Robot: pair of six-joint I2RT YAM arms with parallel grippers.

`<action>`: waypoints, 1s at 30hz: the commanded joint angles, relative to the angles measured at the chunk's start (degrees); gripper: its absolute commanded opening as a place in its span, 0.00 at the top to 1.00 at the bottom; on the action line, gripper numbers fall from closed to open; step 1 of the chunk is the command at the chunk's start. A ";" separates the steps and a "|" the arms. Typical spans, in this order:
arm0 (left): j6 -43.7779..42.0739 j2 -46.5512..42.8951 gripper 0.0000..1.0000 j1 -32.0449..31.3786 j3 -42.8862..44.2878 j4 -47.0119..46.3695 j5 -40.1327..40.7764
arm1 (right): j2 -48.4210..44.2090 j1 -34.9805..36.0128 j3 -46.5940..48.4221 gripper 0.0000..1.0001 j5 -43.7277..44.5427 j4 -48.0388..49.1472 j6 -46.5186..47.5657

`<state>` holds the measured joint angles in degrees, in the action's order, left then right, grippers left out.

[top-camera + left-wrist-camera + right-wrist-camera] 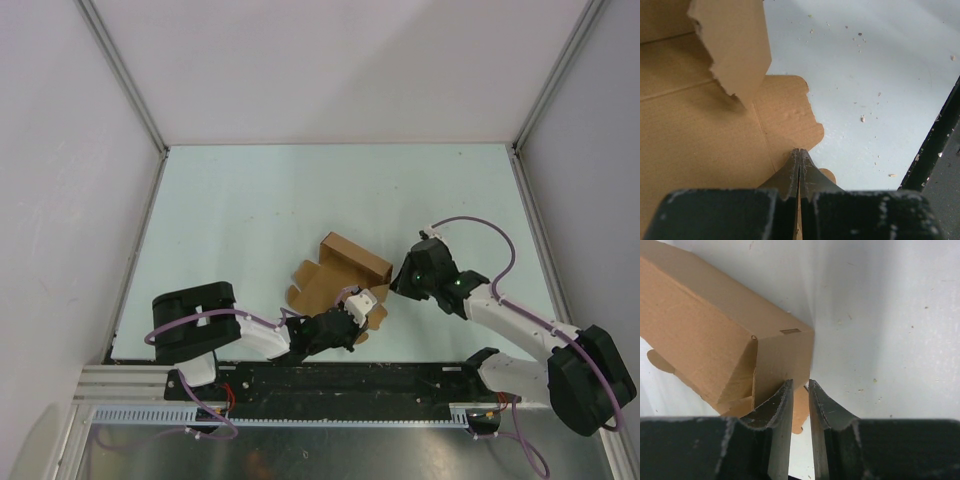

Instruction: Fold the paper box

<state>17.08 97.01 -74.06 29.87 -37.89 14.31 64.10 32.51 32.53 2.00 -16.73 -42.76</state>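
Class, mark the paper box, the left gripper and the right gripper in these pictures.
paper box (pixel 350 258): top external view, on its raised folded wall.
left gripper (pixel 799 151): left wrist view, where its closed fingertips meet.
right gripper (pixel 800 384): right wrist view, in the gap between its fingertips.

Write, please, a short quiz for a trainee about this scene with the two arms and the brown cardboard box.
1. True or false: the jaws of the left gripper are pressed together on a flap of the brown cardboard mailer box.
2. Choose one. In the right wrist view, the jaws of the right gripper stand: A) as wide as the box; B) a narrow gap apart; C) fully pressed together.
3. Fill in: the box is only partly folded. One part stands up as a wall, while the flaps beside the ___ gripper lie flat.

Key: 1 true; 2 B; 3 left.
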 commanded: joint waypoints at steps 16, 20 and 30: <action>0.15 -0.16 1.00 0.32 -0.07 2.82 -0.24 | -0.37 1.15 -4.84 0.74 -4.90 10.92 -0.13; 0.23 -0.16 1.00 0.32 0.02 2.82 -0.24 | 0.15 1.06 -5.73 0.73 -6.30 13.56 -0.92; -0.73 -2.35 1.00 0.32 -0.51 3.08 -0.42 | -3.27 0.71 -5.81 0.72 -4.64 10.41 -0.30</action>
<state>17.04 96.86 -74.06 29.87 -37.69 14.28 63.59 33.30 26.79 -3.73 -6.04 -43.27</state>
